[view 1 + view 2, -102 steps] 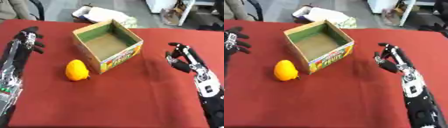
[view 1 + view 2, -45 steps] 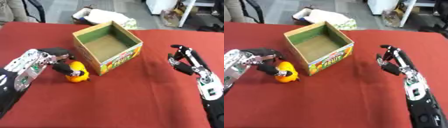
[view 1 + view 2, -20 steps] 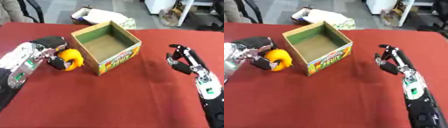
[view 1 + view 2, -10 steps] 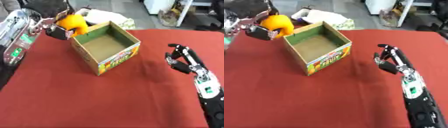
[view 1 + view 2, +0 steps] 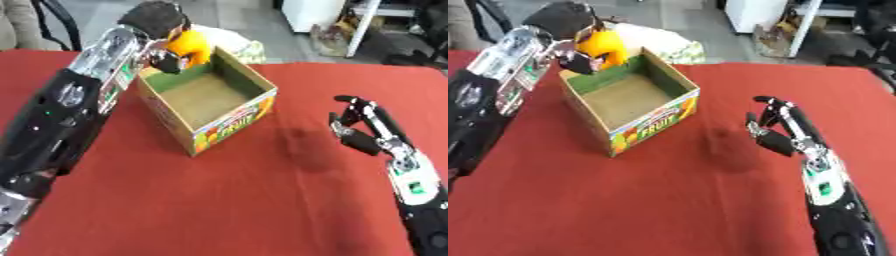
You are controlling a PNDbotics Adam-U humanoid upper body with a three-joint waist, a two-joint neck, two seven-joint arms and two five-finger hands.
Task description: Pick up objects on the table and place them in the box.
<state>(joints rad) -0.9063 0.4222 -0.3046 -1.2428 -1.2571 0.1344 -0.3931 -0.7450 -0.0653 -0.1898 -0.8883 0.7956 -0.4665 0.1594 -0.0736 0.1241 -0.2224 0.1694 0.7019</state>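
Holding the orange fruit above the far left corner of the box, our left hand has its fingers curled round it, so the fruit sits inside the hand and over the rim, not yet down in the box. We judge the fruit to be light, rounded and smooth-skinned, stiff enough to take a grip without crushing but likely to roll or slip if held only at the tips; wrapping the fingers round its middle, as we do now, seems the safest hold. Whether it is a real fruit or a toy we cannot tell. The box stands open on the red bench, its inside bare as far as we see, a fruit picture on its near side. Our right hand hovers to the right of the box, well apart from it, fingers loosely bent and holding nothing. Lowering the fruit a little before letting go should keep it from bouncing out.
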